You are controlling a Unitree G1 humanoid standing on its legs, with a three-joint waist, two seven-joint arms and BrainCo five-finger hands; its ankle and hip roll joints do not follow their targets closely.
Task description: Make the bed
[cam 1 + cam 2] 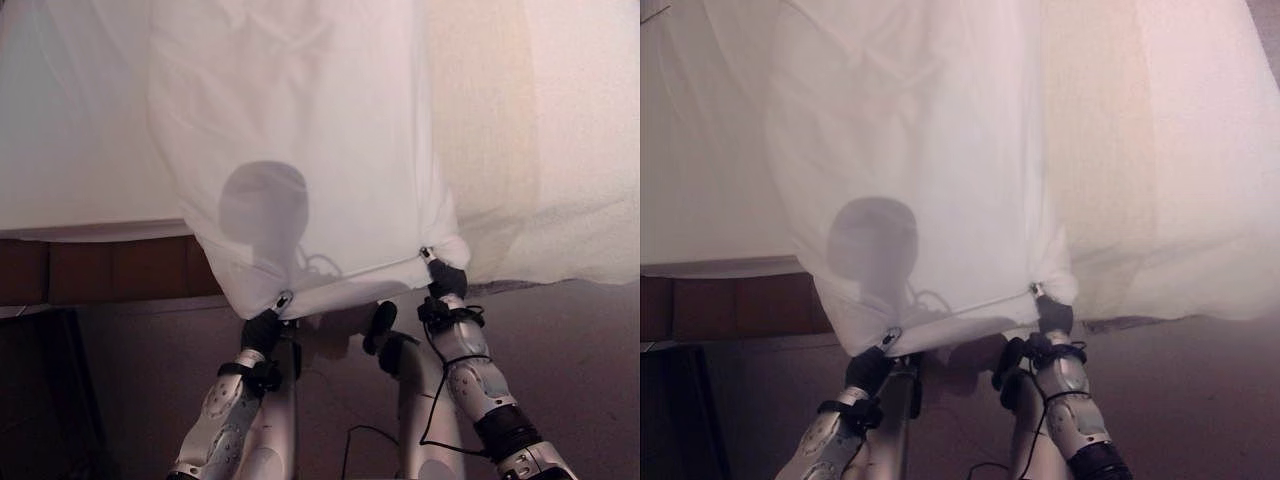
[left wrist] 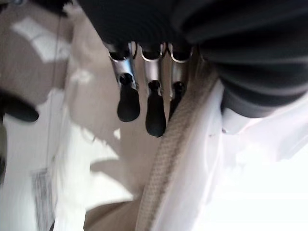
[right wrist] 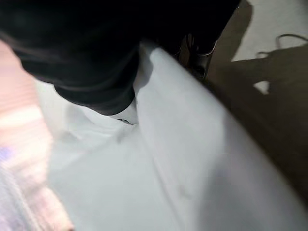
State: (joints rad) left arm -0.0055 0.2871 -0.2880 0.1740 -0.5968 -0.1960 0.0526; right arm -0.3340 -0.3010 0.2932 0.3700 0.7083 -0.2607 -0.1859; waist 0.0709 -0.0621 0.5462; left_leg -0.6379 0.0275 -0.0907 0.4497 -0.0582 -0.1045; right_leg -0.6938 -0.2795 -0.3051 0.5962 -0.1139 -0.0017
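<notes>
Left hand: the left hand (image 1: 262, 330) is raised at the near left corner of the white sheet (image 1: 300, 150); its fingers (image 2: 147, 103) curl round the hem and pinch it.
Right hand: the right hand (image 1: 447, 280) pinches the near right corner, the cloth wrapped over it; its fingers are mostly hidden in the fold.
Sheet: held up off the bed (image 1: 80, 130), stretched between the two hands, the far part draped over the mattress, its near edge hanging above the floor (image 1: 600, 380).
Step in hand: judged to be spreading the sheet over the bed.
How to do it well: keep both corners level and the hem taut, carry them together toward the far side, and let go only once the cloth lies flat and square to the bed's edge.
Risk: one corner slipping would leave the sheet skewed.
</notes>
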